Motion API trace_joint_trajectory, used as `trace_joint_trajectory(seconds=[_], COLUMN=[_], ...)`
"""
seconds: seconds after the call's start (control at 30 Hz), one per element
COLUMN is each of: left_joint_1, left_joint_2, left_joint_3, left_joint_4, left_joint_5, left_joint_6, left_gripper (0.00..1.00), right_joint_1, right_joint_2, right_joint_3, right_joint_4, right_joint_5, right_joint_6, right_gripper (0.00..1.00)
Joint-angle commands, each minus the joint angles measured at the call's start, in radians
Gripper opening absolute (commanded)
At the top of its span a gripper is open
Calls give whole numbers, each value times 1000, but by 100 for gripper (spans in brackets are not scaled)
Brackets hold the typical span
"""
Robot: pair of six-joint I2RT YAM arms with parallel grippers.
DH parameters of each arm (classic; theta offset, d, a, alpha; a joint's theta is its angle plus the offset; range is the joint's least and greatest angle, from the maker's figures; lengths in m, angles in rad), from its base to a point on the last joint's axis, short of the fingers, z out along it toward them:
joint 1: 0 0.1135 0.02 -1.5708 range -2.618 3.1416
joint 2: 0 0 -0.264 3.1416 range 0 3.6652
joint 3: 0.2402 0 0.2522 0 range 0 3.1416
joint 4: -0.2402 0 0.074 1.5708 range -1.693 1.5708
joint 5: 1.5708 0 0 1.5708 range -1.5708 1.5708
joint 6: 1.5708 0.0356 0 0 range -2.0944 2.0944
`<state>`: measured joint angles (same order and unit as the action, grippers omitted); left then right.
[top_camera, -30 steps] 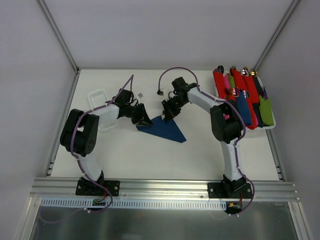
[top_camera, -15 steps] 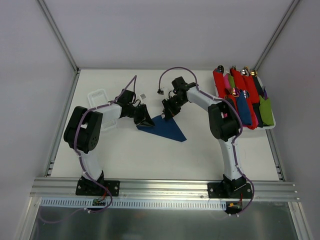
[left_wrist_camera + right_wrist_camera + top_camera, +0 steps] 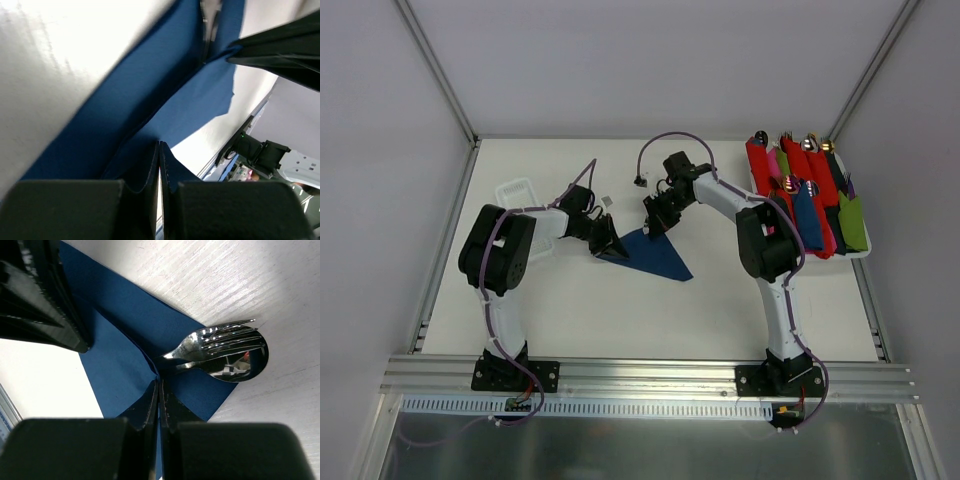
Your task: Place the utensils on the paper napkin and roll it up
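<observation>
The navy paper napkin (image 3: pixel 655 257) lies mid-table, partly folded over the utensils. A shiny spoon bowl and fork tines (image 3: pixel 226 352) stick out of its fold in the right wrist view; the handles are hidden under the paper. My right gripper (image 3: pixel 656 224) (image 3: pixel 160 383) is shut on a pinched crease of the napkin (image 3: pixel 120 365) just beside the utensil necks. At the napkin's left corner my left gripper (image 3: pixel 611 243) (image 3: pixel 160 146) is shut, its tips meeting on a raised fold of the blue paper (image 3: pixel 150 95). The left fingers (image 3: pixel 45 295) show as a black block at upper left.
A white tray (image 3: pixel 861 252) at the right edge holds several red, pink, green and blue rolls. An empty clear plastic container (image 3: pixel 517 192) sits at the back left. Frame walls bound the table.
My left gripper has closed at the napkin's left corner, and the left arm has swung slightly right. The right gripper has stayed shut in place.
</observation>
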<state>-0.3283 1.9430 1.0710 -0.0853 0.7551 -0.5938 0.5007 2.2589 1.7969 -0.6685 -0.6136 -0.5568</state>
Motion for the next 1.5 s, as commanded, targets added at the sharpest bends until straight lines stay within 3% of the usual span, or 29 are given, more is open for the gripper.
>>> trace_joint_trajectory(seconds=[0.0,0.33,0.47,0.6,0.73,0.87,1.2,1.47], left_joint_1=[-11,-11,-11,-11,-11,-11,-12,-11], left_joint_2=[36,79,74,76,77,79,70,73], left_joint_3=[21,20,3,-11,-19,-28,-52,-54], left_joint_4=[15,15,15,15,16,21,36,44], left_joint_5=[-2,-39,-59,-72,-76,-79,-80,-92], left_joint_6=[-32,-93,-107,-118,-124,-132,-141,-143], left_gripper=[0,0,0,0,0,0,0,0], right_joint_1=[-4,-54,-128,-174,-171,-124,-47,-47], right_joint_2=[-1,-104,-191,-292,-384,-398,-237,-121], right_joint_3=[44,38,-10,-148,-352,-458,-375,-329], right_joint_4=[-2,-5,0,10,156,276,291,169], right_joint_5=[-6,78,66,-32,-234,-308,-281,-204], right_joint_6=[15,77,165,285,511,630,644,511], right_gripper=[2,41,41,34,28,26,26,24])
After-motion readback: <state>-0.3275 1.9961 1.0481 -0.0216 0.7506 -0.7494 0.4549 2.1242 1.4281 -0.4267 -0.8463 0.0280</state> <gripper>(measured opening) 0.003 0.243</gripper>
